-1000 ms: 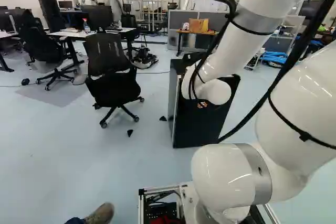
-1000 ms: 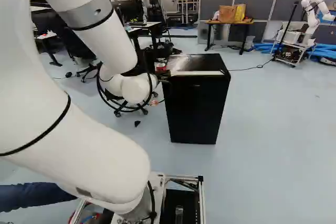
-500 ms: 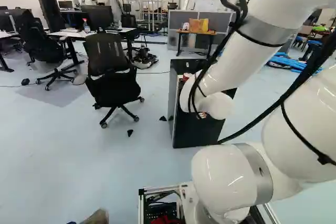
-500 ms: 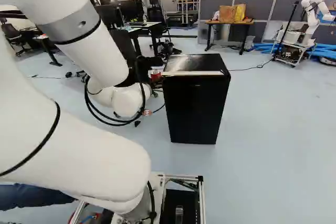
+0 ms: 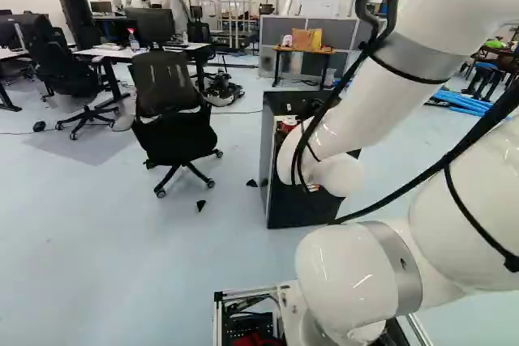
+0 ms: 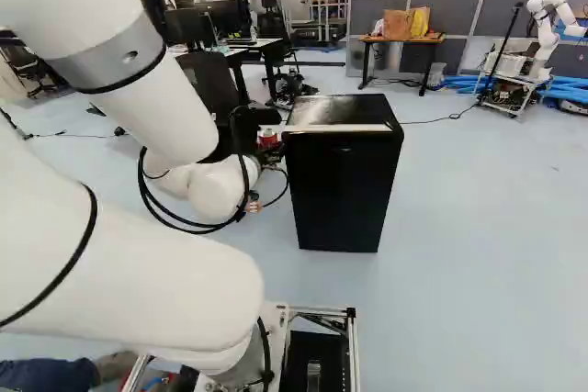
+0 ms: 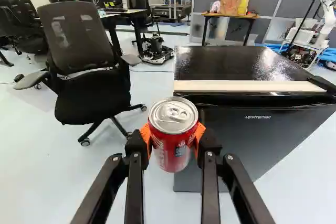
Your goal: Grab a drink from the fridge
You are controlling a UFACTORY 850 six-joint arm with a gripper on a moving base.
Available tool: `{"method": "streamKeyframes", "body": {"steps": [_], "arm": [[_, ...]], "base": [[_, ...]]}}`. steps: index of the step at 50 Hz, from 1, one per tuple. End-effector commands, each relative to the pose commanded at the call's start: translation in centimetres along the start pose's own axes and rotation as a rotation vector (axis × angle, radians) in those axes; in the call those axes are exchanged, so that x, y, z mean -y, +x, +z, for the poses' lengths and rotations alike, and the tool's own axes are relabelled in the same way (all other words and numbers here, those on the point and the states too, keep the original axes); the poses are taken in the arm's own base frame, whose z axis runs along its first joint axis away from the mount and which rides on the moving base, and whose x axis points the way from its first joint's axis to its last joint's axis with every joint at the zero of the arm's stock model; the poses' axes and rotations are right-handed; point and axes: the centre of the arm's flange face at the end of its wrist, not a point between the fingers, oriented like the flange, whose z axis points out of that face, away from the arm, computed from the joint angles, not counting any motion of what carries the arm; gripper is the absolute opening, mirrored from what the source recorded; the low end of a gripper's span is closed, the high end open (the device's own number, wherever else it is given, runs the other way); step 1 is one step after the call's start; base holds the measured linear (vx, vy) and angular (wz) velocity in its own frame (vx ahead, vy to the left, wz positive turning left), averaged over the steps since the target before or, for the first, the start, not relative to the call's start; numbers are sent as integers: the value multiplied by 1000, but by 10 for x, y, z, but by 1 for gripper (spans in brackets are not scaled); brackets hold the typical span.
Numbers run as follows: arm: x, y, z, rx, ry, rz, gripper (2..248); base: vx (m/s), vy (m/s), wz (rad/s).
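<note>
In the right base view my gripper (image 6: 267,151) is mostly hidden behind the arm, beside the black fridge (image 6: 340,190). A red drink can (image 6: 267,138) shows at it. The wrist view has the gripper (image 7: 172,141) shut on the can (image 7: 173,153), its orange pads (image 7: 145,136) pressing from two sides. The can is upright, silver lid up. Beyond it and to one side stands the fridge (image 7: 247,129), its door closed, with a pale strip along the top front edge. In the left base view the arm covers part of the fridge (image 5: 284,212).
An office chair (image 5: 170,119) stands beside the fridge. Farther back are desks (image 5: 146,53), a small table with bags (image 6: 401,39) and another robot (image 6: 547,25). A person's leg and shoe (image 6: 50,374) show close beside the base.
The arm has swung, and the gripper has carried the can left and slightly down in the right base view, away from the fridge's top. Base and fridge have stayed in place.
</note>
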Motion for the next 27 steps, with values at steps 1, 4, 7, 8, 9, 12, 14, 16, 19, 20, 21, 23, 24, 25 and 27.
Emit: {"method": "streamKeyframes", "body": {"steps": [1,4,7,8,9,12,14,16,19,20,21,23,24,25,27], "arm": [[0,0,0,0,0,0,100],[0,0,0,0,0,0,100],[0,0,0,0,0,0,100],[0,0,0,0,0,0,100],[0,0,0,0,0,0,100],[0,0,0,0,0,0,100],[0,0,0,0,0,0,100],[0,0,0,0,0,0,100],[0,0,0,0,0,0,100],[0,0,0,0,0,0,100],[0,0,0,0,0,0,100],[0,0,0,0,0,0,100],[0,0,0,0,0,0,100],[0,0,0,0,0,0,100],[0,0,0,0,0,0,100]], "base": [[0,0,0],[0,0,0],[0,0,0],[0,0,0],[0,0,0],[0,0,0],[0,0,0],[0,0,0],[0,0,0],[0,0,0],[0,0,0],[0,0,0],[0,0,0],[0,0,0],[0,0,0]]}}
